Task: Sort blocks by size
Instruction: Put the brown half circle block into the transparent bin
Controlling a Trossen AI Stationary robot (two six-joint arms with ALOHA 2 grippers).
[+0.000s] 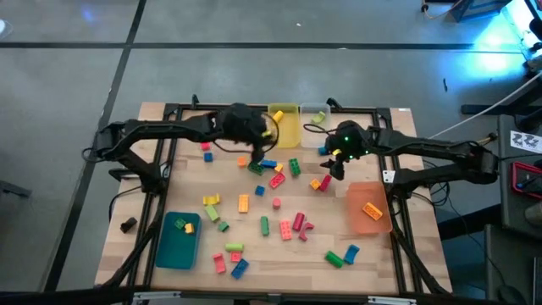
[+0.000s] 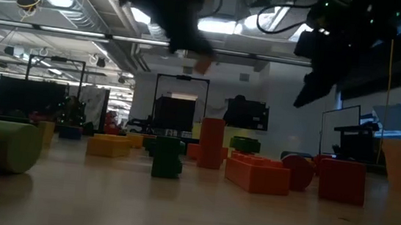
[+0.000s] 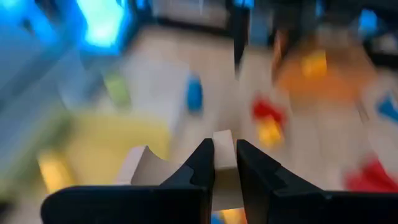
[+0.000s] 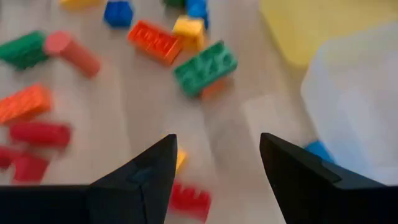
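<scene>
Here the left gripper (image 1: 254,146) hangs above the table beside the yellow bin (image 1: 286,125), its fingers (image 3: 200,163) pinched narrow on a small pale block (image 3: 224,149) raised off the wood. The right gripper (image 1: 337,165) hovers near the table's middle, fingers (image 4: 155,168) spread wide and holding nothing, beside a red block (image 4: 205,67) and an orange block (image 4: 155,40). Other blocks (image 1: 262,212) lie scattered across the table (image 1: 254,254); one orange brick (image 1: 372,210) sits in the orange bin (image 1: 367,193), and the teal bin (image 1: 176,241) holds two pieces.
</scene>
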